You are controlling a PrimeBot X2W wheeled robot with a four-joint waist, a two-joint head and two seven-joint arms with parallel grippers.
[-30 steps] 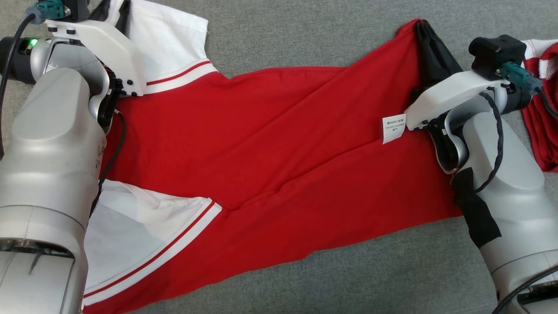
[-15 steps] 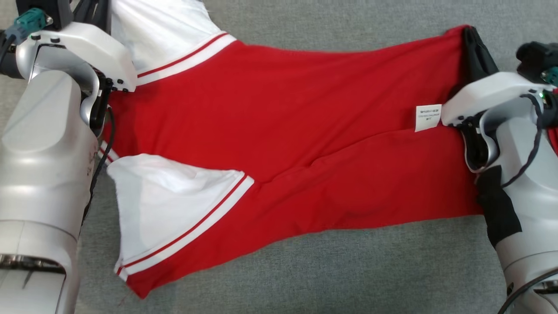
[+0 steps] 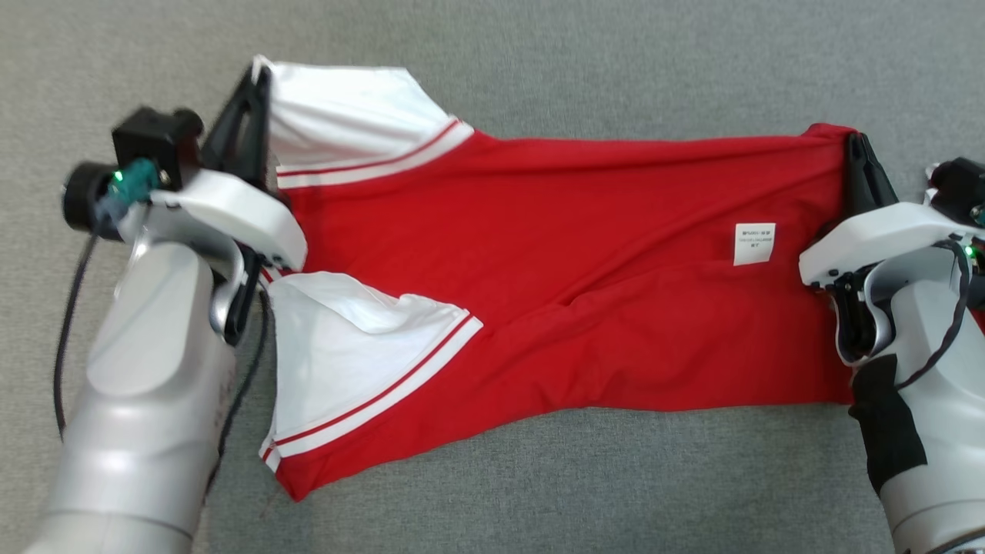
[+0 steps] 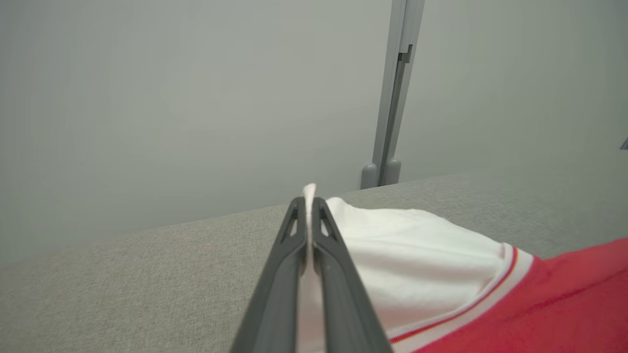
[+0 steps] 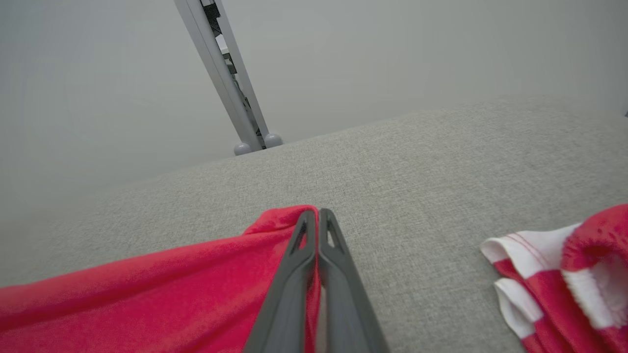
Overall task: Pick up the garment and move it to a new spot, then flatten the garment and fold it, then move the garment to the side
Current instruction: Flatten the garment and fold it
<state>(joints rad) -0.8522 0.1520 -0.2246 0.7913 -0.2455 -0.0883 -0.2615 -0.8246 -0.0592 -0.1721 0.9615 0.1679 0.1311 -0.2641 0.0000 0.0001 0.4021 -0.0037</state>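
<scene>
The garment (image 3: 577,254) is a red shirt with white sleeves, stretched wide and fairly taut between my two grippers over the grey surface. My left gripper (image 3: 260,73) is shut on the edge of the far white sleeve (image 4: 417,255), with white cloth pinched between its fingers (image 4: 274,284). My right gripper (image 3: 853,138) is shut on the red corner at the other end (image 5: 274,220). The near white sleeve (image 3: 346,354) hangs loose beside my left forearm. A white label (image 3: 754,244) shows on the red cloth near the right gripper.
The grey fabric surface (image 3: 539,485) runs under and around the shirt. Another red and white garment (image 5: 564,274) lies folded to the right of my right gripper. A pale wall with a metal post (image 4: 392,98) stands behind the surface's far edge.
Both my arms have moved, so the left gripper now shows in full. The shirt is pulled straighter between them, its folds flatter, and the near white sleeve has come out from behind my left arm.
</scene>
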